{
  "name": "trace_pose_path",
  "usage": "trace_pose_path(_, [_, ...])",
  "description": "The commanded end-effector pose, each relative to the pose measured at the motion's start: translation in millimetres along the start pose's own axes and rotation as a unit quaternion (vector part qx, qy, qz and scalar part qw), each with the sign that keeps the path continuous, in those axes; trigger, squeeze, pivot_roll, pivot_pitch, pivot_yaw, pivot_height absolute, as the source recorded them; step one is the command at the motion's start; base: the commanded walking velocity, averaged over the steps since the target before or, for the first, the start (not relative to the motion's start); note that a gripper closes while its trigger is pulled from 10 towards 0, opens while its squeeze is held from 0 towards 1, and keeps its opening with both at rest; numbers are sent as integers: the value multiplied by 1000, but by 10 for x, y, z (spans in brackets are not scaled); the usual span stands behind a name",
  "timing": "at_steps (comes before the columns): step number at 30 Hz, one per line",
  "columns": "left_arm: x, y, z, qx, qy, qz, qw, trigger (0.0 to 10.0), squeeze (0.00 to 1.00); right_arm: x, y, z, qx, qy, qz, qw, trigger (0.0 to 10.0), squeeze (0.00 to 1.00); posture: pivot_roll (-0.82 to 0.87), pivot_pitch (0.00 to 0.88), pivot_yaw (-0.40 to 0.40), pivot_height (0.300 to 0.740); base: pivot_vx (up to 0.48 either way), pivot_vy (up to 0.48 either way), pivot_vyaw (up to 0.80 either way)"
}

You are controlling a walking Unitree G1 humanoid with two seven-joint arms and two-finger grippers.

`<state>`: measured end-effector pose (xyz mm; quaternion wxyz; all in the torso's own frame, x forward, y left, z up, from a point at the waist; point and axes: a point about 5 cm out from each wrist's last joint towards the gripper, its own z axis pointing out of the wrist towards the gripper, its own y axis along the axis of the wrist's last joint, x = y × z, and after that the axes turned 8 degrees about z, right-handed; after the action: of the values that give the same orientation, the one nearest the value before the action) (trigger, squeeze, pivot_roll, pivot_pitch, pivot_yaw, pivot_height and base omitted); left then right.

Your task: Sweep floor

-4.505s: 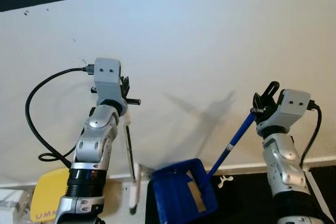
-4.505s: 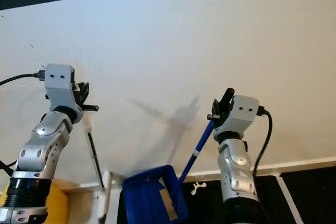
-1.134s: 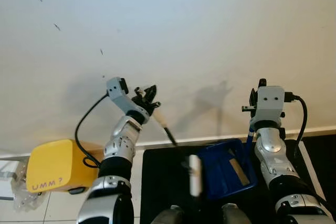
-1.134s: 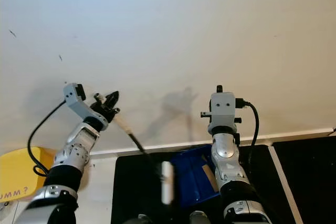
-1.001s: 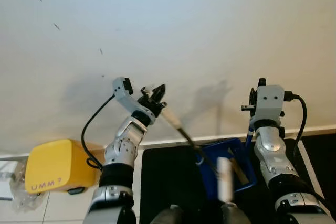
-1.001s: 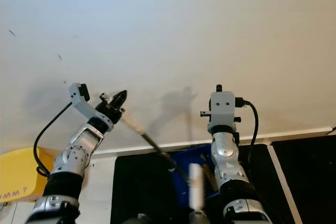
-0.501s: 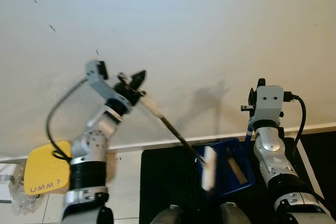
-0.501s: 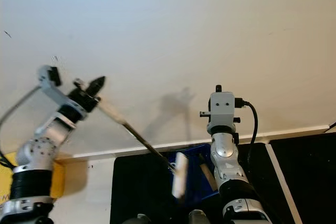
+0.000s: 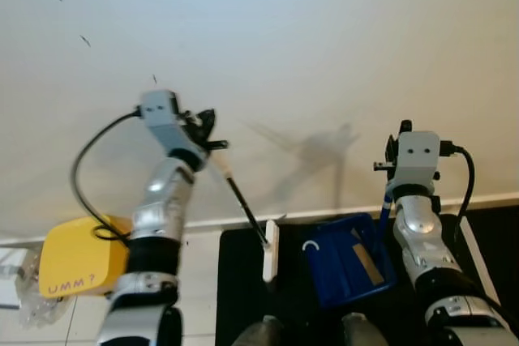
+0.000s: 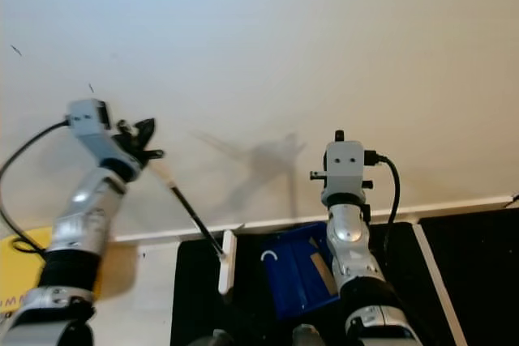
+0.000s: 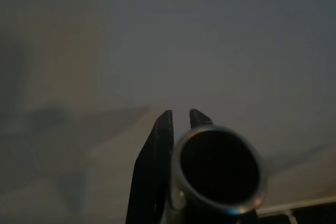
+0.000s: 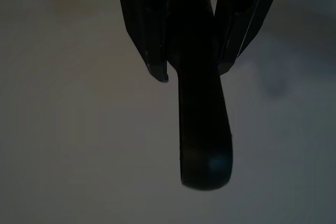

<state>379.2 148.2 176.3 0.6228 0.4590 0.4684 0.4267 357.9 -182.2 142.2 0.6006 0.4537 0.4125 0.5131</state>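
Note:
My left gripper is raised in front of the white wall, shut on the top of a broom handle. The thin dark broom shaft slants down to a white brush head, which stands on the black mat just left of the blue dustpan. Inside the pan lie a small white curled scrap and a brown strip. My right gripper is shut on the dustpan's blue handle, whose dark end sticks out past the fingers.
A yellow box marked UMM sits on the floor at the left, with clear plastic beside it. A black mat covers the floor under the pan. A white baseboard runs along the wall.
My left arm swung the broom, and its brush head went from over the dustpan to the mat at the pan's left. A white scrap now lies in the pan. The right arm moved down a little.

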Motion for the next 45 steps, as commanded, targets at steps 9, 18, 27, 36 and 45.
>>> trace_pose_path(9, [-246, -220, 101, 24, 14, -141, 990, 10000, 255, 14, -207, -140, 45, 3, -1, 999, 10000, 0, -5, 360, 154, 740, 0, 0, 0])
trace_pose_path(18, [-502, -140, 167, -1, -20, -308, 951, 10000, 290, 18, -204, -128, 47, 1, 3, 999, 10000, 0, 5, 358, 152, 740, 0, 0, 0])
trace_pose_path(27, [-467, 105, 27, -27, -87, -306, 948, 10000, 267, -19, -175, -90, 44, -5, 8, 999, 10000, 0, 23, 343, 150, 740, 0, 0, 0])
trace_pose_path(36, [-59, 600, -208, -58, -96, -215, 970, 10000, 239, -152, -120, -98, 27, -15, 29, 999, 10000, 0, 62, 302, 159, 740, 0, 0, 0])
trace_pose_path(45, [236, 940, -515, -31, -40, 31, 998, 10000, 137, -278, 186, -193, -26, 2, 75, 997, 10000, 0, 73, 267, 159, 740, 0, 0, 0])
